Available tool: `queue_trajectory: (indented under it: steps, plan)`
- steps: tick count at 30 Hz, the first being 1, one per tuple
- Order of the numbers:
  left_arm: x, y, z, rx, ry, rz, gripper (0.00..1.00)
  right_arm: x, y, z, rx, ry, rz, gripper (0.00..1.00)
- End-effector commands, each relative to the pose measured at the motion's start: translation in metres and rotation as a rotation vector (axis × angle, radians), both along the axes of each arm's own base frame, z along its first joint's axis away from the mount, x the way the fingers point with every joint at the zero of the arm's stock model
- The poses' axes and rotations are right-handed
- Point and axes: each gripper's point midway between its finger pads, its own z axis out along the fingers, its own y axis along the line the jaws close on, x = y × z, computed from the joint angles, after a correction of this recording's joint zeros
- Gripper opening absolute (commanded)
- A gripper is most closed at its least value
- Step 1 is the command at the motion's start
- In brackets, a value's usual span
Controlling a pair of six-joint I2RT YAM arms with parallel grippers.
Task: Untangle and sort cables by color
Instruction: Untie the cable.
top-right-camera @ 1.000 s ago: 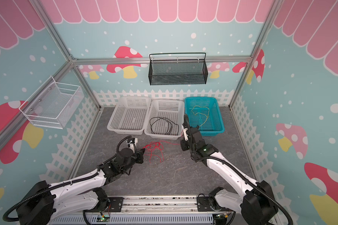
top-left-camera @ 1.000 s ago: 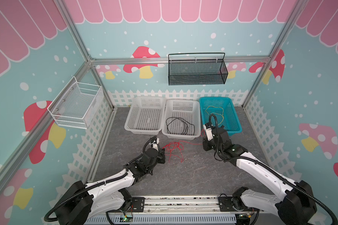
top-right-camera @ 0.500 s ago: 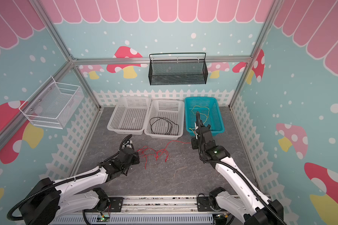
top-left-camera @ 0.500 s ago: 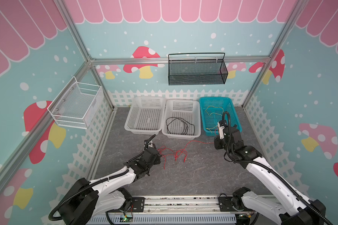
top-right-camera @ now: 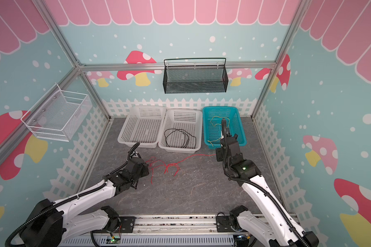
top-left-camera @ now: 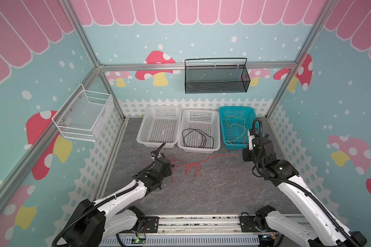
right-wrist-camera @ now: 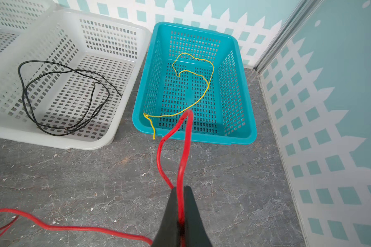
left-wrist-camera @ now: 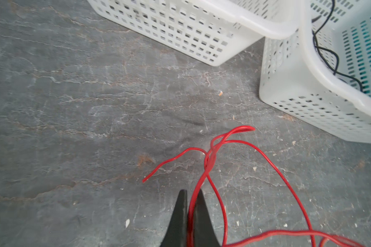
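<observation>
Teal walls printed with pink scallops and red mushrooms enclose a grey, stone-patterned tabletop [top-left-camera: 212, 192]. The left arm [top-left-camera: 124, 192] and the right arm [top-left-camera: 298, 192], both white and black, reach in from the near rail.

A black mesh basket [top-left-camera: 215, 84] hangs on the back wall, and a white wire basket [top-left-camera: 84, 119] hangs on the left wall. Three plastic baskets stand side by side along the picket-fence border. They are the left white basket [top-left-camera: 161, 112], the middle white basket [top-left-camera: 199, 116] and the teal basket [top-left-camera: 236, 112].

The black cable [right-wrist-camera: 91, 98] lies in loose loops inside the middle white basket. The yellow cable [right-wrist-camera: 210, 81] lies in the teal basket, with one end hanging over that basket's near rim.

The red cable [top-left-camera: 214, 156] lies on the tabletop in front of the baskets. It runs from a loose tangle beside the left arm across to the right arm.

The left gripper [left-wrist-camera: 191, 193] is closed, pinching a strand of the red cable between its fingertips; twisted strands lie just past them. The right gripper [right-wrist-camera: 181, 188], near the teal basket's front rim, is also clamped on the red cable. A loop of the cable stands up beyond its tips.
</observation>
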Motion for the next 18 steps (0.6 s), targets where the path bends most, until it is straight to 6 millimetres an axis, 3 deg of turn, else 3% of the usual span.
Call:
queue_trajectory:
  steps: [1, 6, 12, 15, 18]
  plan:
    - [-0.024, 0.056, -0.027, 0.165, 0.13, 0.173, 0.0, -0.008, -0.041, 0.036, -0.086, -0.09, -0.159, 0.0]
    - [-0.024, 0.065, -0.025, 0.116, 0.106, 0.217, 0.0, -0.014, -0.046, 0.055, -0.073, -0.134, -0.171, 0.0]
    - [-0.024, 0.062, -0.027, 0.114, 0.117, 0.201, 0.0, -0.009, -0.041, 0.058, -0.072, -0.13, -0.148, 0.0]
    - [-0.02, 0.056, -0.029, 0.104, 0.121, 0.174, 0.0, -0.004, -0.03, 0.057, -0.053, -0.117, -0.093, 0.0]
    - [-0.017, 0.047, -0.026, 0.077, 0.105, 0.138, 0.0, 0.001, -0.006, 0.049, -0.01, -0.107, 0.03, 0.0]
